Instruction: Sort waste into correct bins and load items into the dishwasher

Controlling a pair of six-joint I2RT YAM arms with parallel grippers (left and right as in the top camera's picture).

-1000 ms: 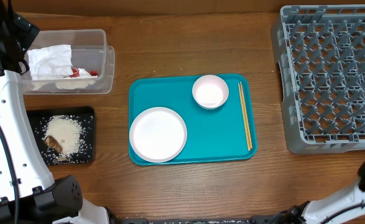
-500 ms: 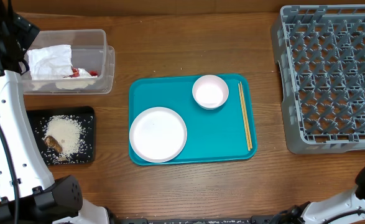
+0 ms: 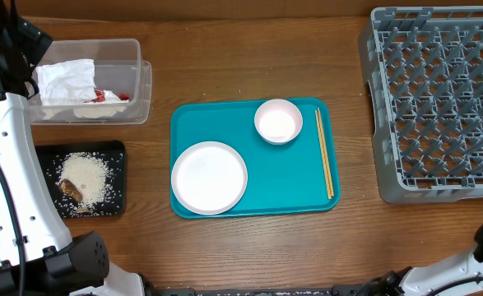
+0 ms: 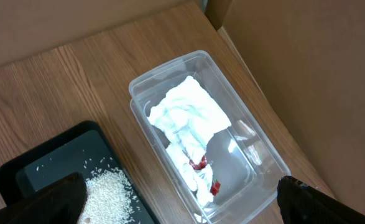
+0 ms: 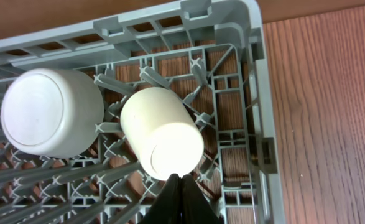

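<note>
Right wrist view, nearest first. Right gripper (image 5: 181,186): fingers pressed together, nothing held, tips just beside the lower edge of a white cup (image 5: 162,138). Cup: base toward the camera, set among the pegs of the grey dish rack (image 5: 257,93), near its corner. To its left in view: inverted bowl (image 5: 51,112), white, also on the pegs. Past the rack wall: wooden table (image 5: 331,124).

Left wrist view. Left gripper (image 4: 182,183): jaws spread wide, empty, above the bins. Below it: black tray (image 4: 64,152) carrying loose rice (image 4: 107,186). Alongside it: clear tub (image 4: 257,149) containing a crumpled napkin (image 4: 188,118) and a red wrapper (image 4: 201,165).

Overhead view, front of table to back. Teal tray (image 3: 290,181), mid-table. On it: round plate (image 3: 209,178) at front left, chopsticks (image 3: 325,153) along the right side, small bowl (image 3: 278,121), open side up, at the back. Brown scrap (image 3: 68,191): in the black tray, at the edge of the rice heap. Dish rack: far right, apart from the teal tray.
</note>
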